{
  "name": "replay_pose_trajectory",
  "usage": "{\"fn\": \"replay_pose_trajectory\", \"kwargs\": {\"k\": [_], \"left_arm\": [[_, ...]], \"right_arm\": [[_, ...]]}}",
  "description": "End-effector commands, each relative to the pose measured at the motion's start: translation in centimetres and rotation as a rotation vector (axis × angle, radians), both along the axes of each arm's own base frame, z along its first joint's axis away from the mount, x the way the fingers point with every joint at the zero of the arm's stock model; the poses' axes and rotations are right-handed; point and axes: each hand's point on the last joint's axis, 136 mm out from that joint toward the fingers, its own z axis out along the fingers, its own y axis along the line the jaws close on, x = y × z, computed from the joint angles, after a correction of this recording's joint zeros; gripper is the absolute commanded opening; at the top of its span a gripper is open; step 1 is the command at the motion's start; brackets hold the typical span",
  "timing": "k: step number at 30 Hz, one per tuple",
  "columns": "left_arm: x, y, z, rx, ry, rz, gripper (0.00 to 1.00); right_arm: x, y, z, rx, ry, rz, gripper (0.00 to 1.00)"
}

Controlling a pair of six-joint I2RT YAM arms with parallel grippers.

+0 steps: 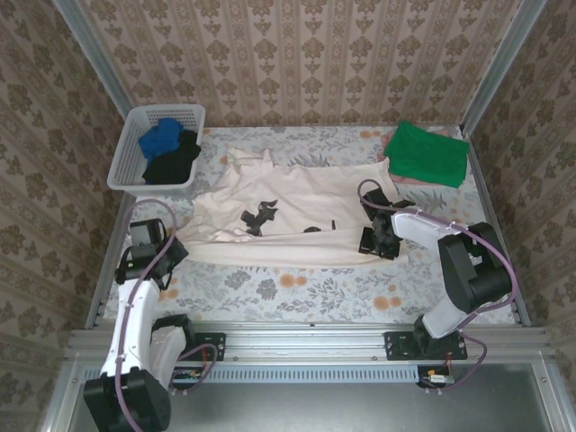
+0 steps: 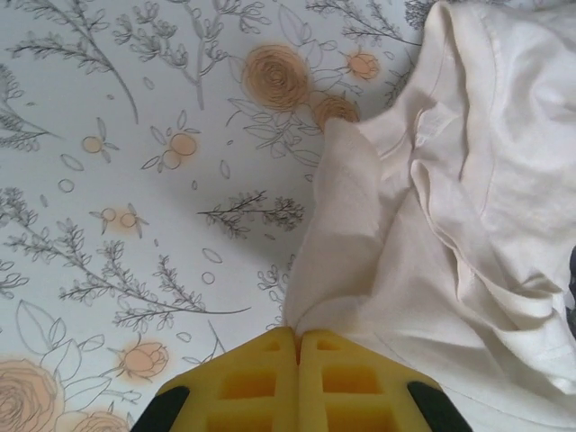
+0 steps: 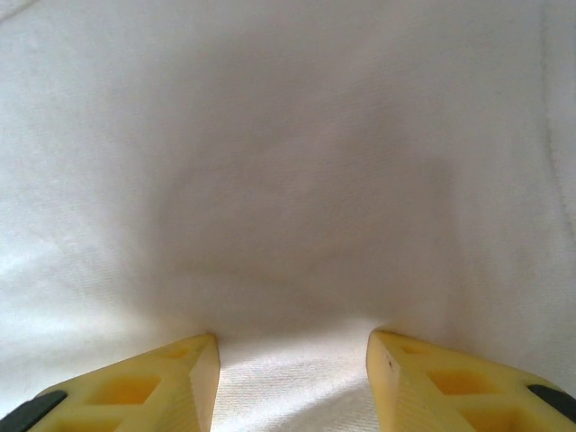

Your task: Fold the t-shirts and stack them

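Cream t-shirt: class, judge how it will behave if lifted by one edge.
Probably floppy: the cream t-shirt drapes in folds from the left gripper. Likely light: a small pinch holds its edge. Pushed, it should bunch, given its wrinkles.
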Motion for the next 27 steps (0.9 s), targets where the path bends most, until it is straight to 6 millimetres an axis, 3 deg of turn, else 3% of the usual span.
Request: {"fn": "replay_pose_trajectory", "kwargs": {"k": [1, 4, 5, 7, 9, 13, 16, 18, 22, 24, 27], "left_arm": [[-2.1, 0.1, -3.1, -0.044, 0.128, 0.068, 0.0], [-2.9, 0.5, -4.1, -0.043, 0.157, 0.099, 0.0], [-3.1, 0.5, -4.3, -0.05, 0.154, 0.106, 0.06], [-3.3, 0.7, -4.0, -0.051, 0.136, 0.12, 0.31], [-2.8, 0.8, -2.9, -0.046, 0.082, 0.12, 0.44], [0.2, -0.5, 1.2, -0.037, -0.091, -0.021, 0.51], [2.9, -3.4, 3.0, -0.025, -0.12, -0.241, 0.57], [4.4, -6.4, 2.8, 0.002, -0.076, -0.418, 0.6], [6.9, -12.8, 0.4, 0.034, 0.073, -0.754, 0.59], [7.9, -14.7, -1.3, 0.011, 0.134, -0.85, 0.55], [9.5, -15.9, -3.4, 0.007, 0.209, -0.905, 0.47]], "right_arm": [[-1.3, -1.0, -0.1, -0.044, 0.078, 0.012, 0.5], [-1.1, -1.3, 0.3, -0.057, 0.07, 0.024, 0.5], [-1.1, -1.2, 0.4, -0.05, 0.069, 0.032, 0.5], [-0.8, -0.7, 0.6, -0.026, 0.06, 0.05, 0.5], [-0.6, -0.6, 1.0, -0.021, 0.055, 0.061, 0.5], [0.2, -0.7, 1.8, -0.035, 0.023, 0.085, 0.5], [0.9, -0.8, 2.1, -0.036, 0.007, 0.094, 0.51], [1.2, -0.9, 2.1, -0.032, 0.003, 0.09, 0.5], [1.8, -0.5, 2.2, -0.013, -0.015, 0.09, 0.5], [2.0, -0.6, 2.2, -0.015, -0.023, 0.088, 0.5], [2.1, -0.8, 2.1, -0.017, -0.029, 0.084, 0.5]]}}
